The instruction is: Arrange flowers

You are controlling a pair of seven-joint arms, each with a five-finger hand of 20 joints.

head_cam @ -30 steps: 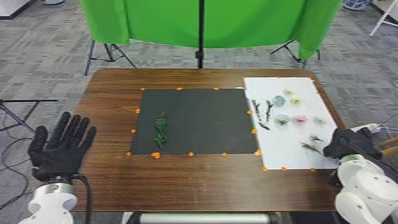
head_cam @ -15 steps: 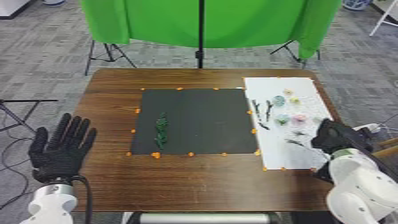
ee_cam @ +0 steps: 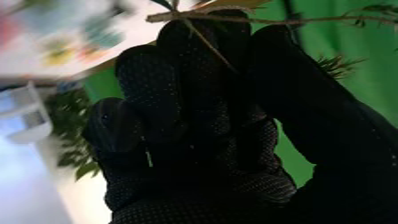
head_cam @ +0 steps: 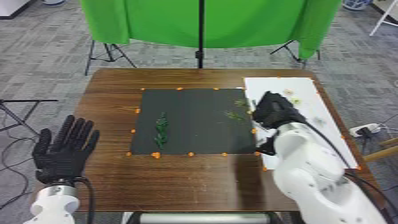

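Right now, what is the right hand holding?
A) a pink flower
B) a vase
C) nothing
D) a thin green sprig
D: the sprig has its stem at the tips of the right hand's fingers and thumb, and green tufts reach over the black sheet.

On my feed I counted one brown wooden table (head_cam: 178,185), one black rectangular mat (head_cam: 195,135), one white rectangular sheet (head_cam: 274,84) and one long, dark-green leafy stem (head_cam: 162,132). Small pastel flowers (head_cam: 296,101), partly hidden, defied counting.
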